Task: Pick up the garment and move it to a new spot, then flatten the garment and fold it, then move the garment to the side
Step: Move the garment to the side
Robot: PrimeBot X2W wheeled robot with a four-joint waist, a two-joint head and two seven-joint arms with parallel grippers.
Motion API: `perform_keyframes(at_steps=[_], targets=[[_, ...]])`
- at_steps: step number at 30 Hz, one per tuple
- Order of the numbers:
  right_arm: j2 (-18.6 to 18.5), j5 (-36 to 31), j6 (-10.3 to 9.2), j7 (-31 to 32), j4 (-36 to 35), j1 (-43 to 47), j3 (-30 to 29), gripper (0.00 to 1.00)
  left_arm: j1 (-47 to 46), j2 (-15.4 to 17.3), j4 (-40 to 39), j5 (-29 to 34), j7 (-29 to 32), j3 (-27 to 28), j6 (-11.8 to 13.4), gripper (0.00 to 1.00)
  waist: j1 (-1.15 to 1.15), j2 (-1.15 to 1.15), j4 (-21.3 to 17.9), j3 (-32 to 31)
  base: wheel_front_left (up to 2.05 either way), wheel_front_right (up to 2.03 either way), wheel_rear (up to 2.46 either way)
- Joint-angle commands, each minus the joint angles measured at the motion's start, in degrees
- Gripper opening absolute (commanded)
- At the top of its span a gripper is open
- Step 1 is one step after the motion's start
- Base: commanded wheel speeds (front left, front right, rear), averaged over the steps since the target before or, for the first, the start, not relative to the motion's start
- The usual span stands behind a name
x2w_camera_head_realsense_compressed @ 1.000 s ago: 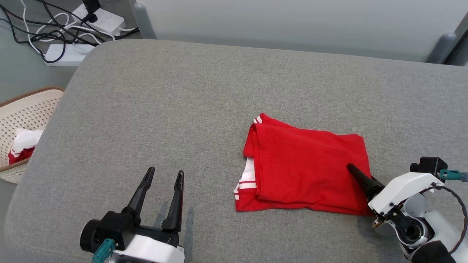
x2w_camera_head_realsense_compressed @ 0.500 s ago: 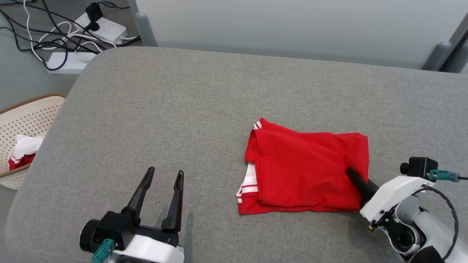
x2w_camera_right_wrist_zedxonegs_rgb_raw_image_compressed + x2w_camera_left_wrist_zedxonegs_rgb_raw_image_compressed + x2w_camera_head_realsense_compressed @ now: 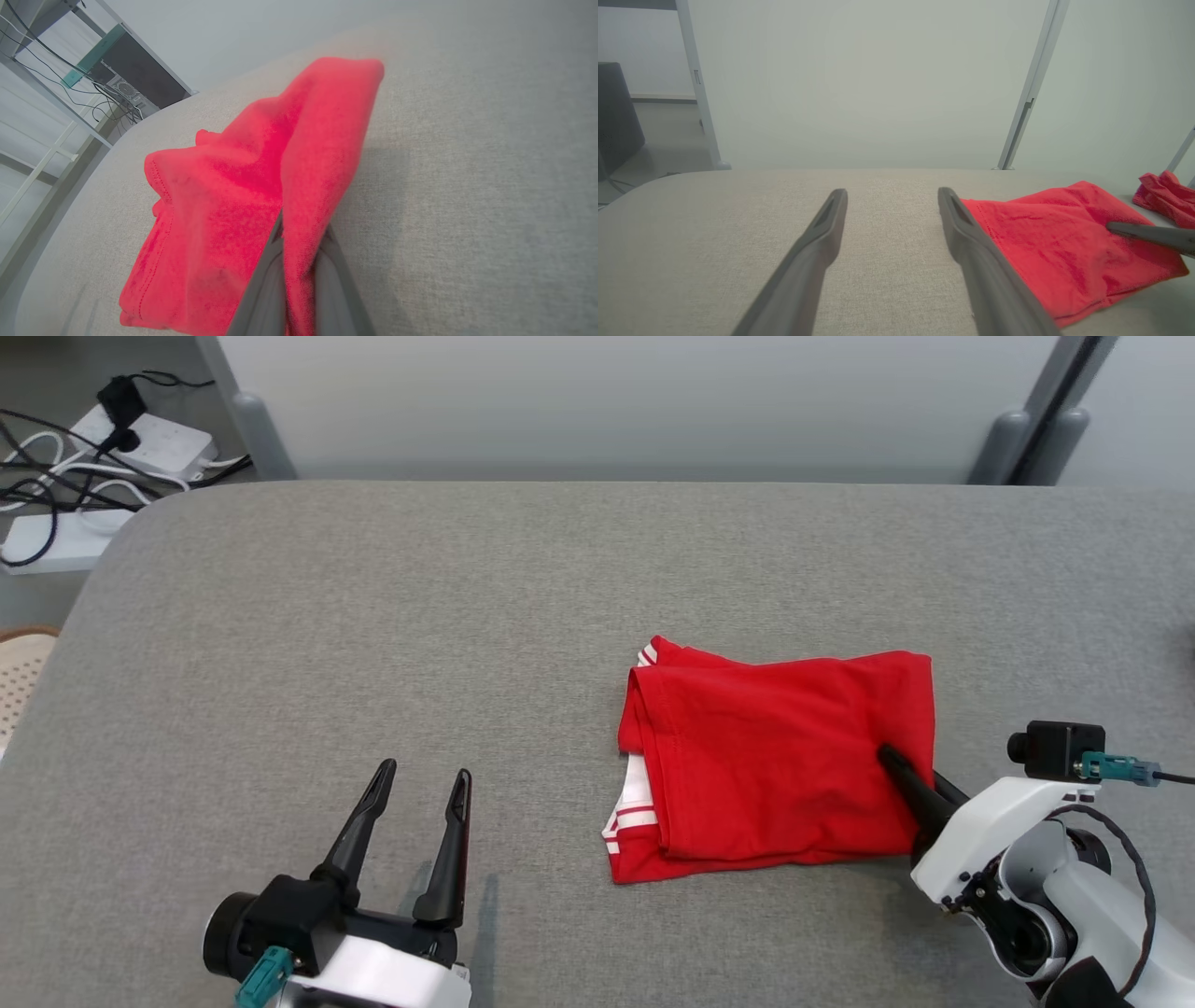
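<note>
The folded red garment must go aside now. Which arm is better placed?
Right: the right gripper is shut on the red garment at its right edge; the left gripper stands open, apart.

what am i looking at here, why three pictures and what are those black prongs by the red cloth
This is a two-armed robot working at a grey padded table. The black prongs are the fingers of its claws. One picture comes from a camera on its head, looking down. The other two come from cameras on its wrists, each looking along that arm's own fingers. On the table lies a folded red garment with white stripes at its left edge. The right claw is shut on the garment's right edge; the right wrist view shows cloth pinched between the two fingers. The left claw is open and holds nothing, off to the garment's left. The left wrist view also shows another red cloth farther right.
</note>
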Motion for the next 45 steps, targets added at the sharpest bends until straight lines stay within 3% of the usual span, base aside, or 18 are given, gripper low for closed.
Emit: perform_keyframes(at_steps=[1, 29, 36, 45], targets=[[-0.7, 0.0, 0.24, -0.9, -1.3, -0.8, 0.8, 0.0, -2.3, 0.1, -1.6, 0.7, -0.6, 1.8, -0.4, 1.0, 0.0, 0.0, -2.2, 0.2, 0.0, 0.0, 0.0], [0.3, 0.4, 0.24, -4.6, -0.8, -2.9, 5.6, 0.0, -3.2, 0.2, -1.4, 2.8, -0.6, 2.6, -1.8, 1.0, 0.0, 0.0, -19.1, 2.3, 0.0, 0.0, 0.0], [-1.4, -2.5, 0.24, -6.3, 0.3, -9.5, 5.6, 0.0, -5.3, 0.8, -1.4, 3.8, -0.6, 1.5, -2.5, 1.0, 0.0, 0.0, -20.3, 5.6, 0.0, 0.0, 0.0], [-6.5, -5.4, 0.24, -7.2, 3.8, -19.6, 3.7, 0.0, -7.9, 2.5, -3.3, 5.2, 0.2, -2.6, -3.9, 1.0, 0.0, 0.0, -18.3, 11.5, 0.0, 0.0, 0.0]])
